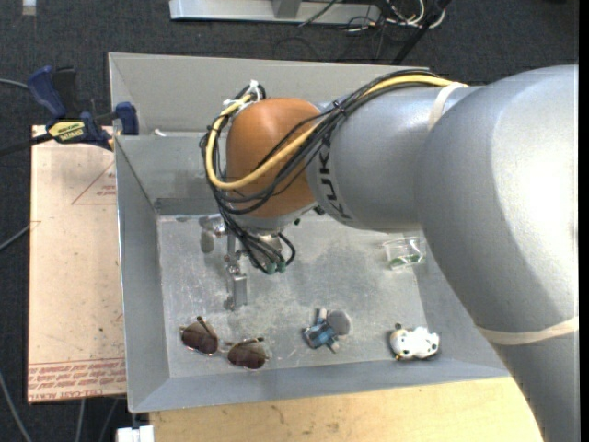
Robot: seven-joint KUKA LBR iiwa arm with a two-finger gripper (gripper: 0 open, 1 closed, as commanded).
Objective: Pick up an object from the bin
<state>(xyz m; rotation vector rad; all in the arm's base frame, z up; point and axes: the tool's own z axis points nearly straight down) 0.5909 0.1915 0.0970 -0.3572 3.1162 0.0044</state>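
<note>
We judge approach step; claw (236,288) empty, spread unclear, cannot tell; sunglasses (224,345) at its 6 o'clock; next needs descent.

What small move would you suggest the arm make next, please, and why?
Probably shift the hand a little towards the view's lower edge, over the brown sunglasses: it seems to hang above bare bin floor, and the sunglasses lie nearest.
</note>
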